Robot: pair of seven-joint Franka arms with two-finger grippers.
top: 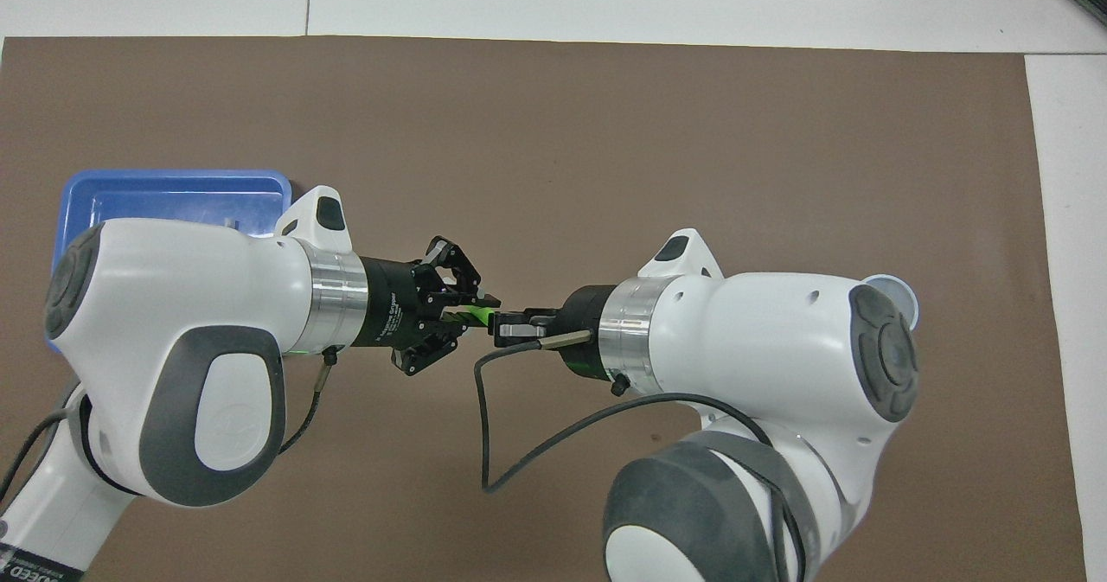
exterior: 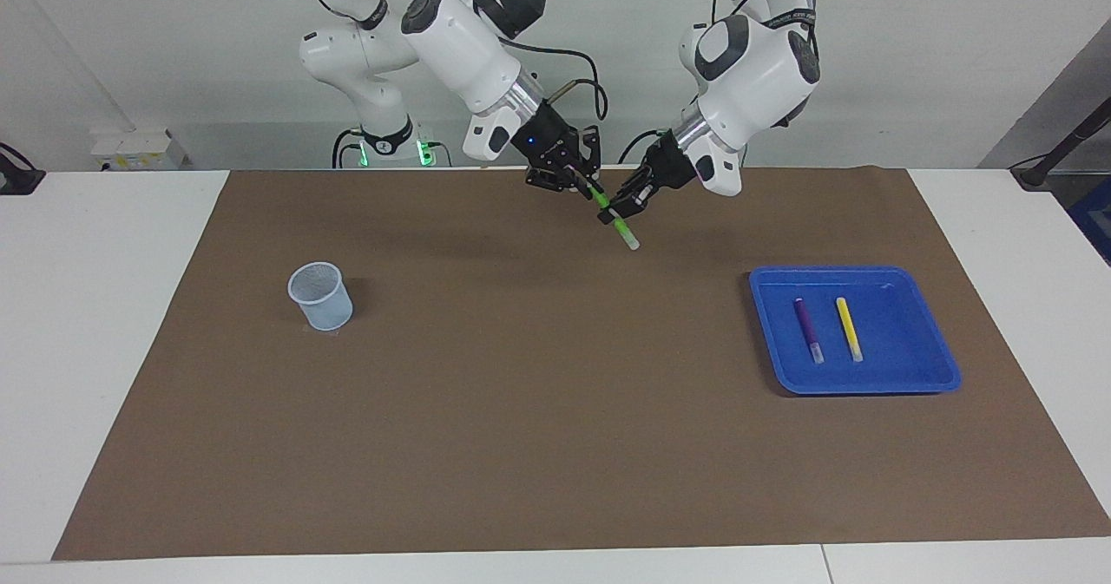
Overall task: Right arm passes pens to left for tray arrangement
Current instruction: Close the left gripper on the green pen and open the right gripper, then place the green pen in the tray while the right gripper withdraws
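Both end effectors clench the same green pen point(exterior: 614, 222), up in the air over the brown mat point(exterior: 555, 410) at the robots' edge of the worktop point(exterior: 104, 306). Right end effector point(exterior: 580, 187) grips the upper part of the barrel; left end effector point(exterior: 618, 212) pinches just below it, with the pale tip sloping down toward the mat.

Risk one: pulling away with the left before the right lets go. Likely result, a twisted or bent pen, or a slip out of one grip. Risk two: letting go on the right while the left pinch sits off-centre on so slim a barrel. Likely result, a swing of the pen, or a drop onto the mat and a roll.

Farther from the robots, toward the left arm's end, sits the blue tray point(exterior: 937, 367) with the purple pen point(exterior: 807, 329) and yellow pen point(exterior: 849, 328) lying side by side, apart. Risk three: setting the green one down crooked and knocking either neighbour. Toward the right arm's end stands the mesh cup point(exterior: 320, 296), well clear.
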